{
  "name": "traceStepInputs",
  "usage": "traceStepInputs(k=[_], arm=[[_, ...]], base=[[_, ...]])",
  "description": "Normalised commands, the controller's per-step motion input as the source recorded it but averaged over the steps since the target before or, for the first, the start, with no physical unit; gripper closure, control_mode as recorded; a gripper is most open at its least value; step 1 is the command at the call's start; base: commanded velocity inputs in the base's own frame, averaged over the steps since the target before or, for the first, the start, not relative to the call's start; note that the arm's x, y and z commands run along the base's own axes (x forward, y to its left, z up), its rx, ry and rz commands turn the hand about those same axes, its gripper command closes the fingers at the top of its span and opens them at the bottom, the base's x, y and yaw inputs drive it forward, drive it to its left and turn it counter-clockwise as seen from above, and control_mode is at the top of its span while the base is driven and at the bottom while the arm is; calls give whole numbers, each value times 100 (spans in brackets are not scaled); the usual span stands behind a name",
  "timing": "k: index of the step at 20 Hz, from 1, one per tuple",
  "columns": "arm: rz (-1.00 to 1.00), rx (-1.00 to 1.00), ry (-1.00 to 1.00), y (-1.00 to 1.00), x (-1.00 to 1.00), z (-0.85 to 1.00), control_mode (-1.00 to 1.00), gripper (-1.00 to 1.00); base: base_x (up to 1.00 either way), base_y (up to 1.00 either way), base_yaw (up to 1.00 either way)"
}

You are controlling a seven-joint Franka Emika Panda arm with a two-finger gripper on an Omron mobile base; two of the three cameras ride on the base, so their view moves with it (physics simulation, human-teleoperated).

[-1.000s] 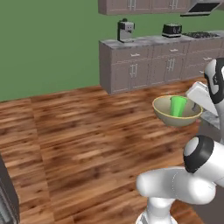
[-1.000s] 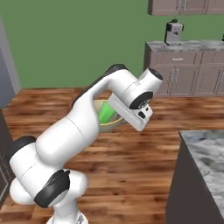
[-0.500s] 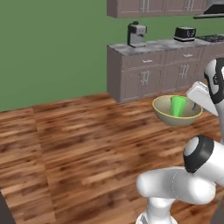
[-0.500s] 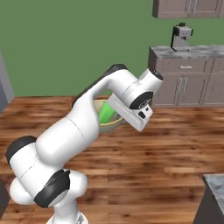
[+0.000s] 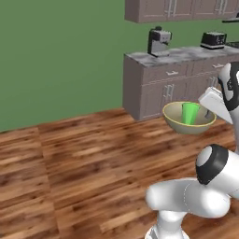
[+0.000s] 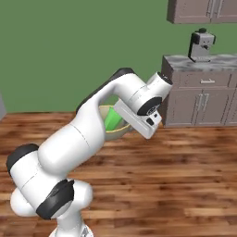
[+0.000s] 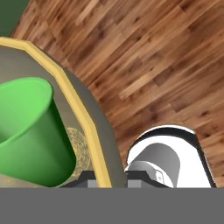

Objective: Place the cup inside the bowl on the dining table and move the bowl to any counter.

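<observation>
Left base view: the bowl [image 5: 188, 122], tan-yellow outside and pale olive inside, hangs in mid-air at the right centre of the frame, above the wooden floor [image 5: 88, 158]. The green cup [image 5: 190, 113] stands upright inside it. The gripper [image 5: 208, 111] meets the bowl at its right rim, below the white hand; the fingertips themselves are hard to make out here. Behind, at upper right, the counter [image 5: 179, 56] with a grey marble top sits over brown cabinets and carries a coffee machine [image 5: 158, 42] and a toaster [image 5: 213, 40]; a green wall [image 5: 60, 56] covers the upper left.

Right base view: the arm arches from lower left to frame centre, and its hand covers most of the bowl [image 6: 109, 132]; the cup [image 6: 112, 120] shows as a green patch just left of the hand. The counter [image 6: 203, 60] stands at the upper right.

Hand view: the bowl's yellow rim [image 7: 74, 100] runs diagonally from upper left to the bottom centre, with the cup [image 7: 30, 131] inside at lower left. The rim passes down to where the fingers sit, so the claw is nearly closed, pinching the bowl's wall.
</observation>
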Motion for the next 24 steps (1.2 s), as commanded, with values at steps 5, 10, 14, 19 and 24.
traceStepInputs(k=[5, 10, 14, 19, 24], arm=[[0, 0, 0, 0, 0, 0, 100, 100], [0, 0, 0, 0, 0, 0, 100, 100], [0, 0, 0, 0, 0, 0, 100, 100], [0, 0, 0, 0, 0, 0, 100, 100], [0, 0, 0, 0, 0, 0, 100, 100]], base=[[100, 32, -1], [100, 29, 0], [100, 23, -1], [100, 11, 0], [97, -7, 0]])
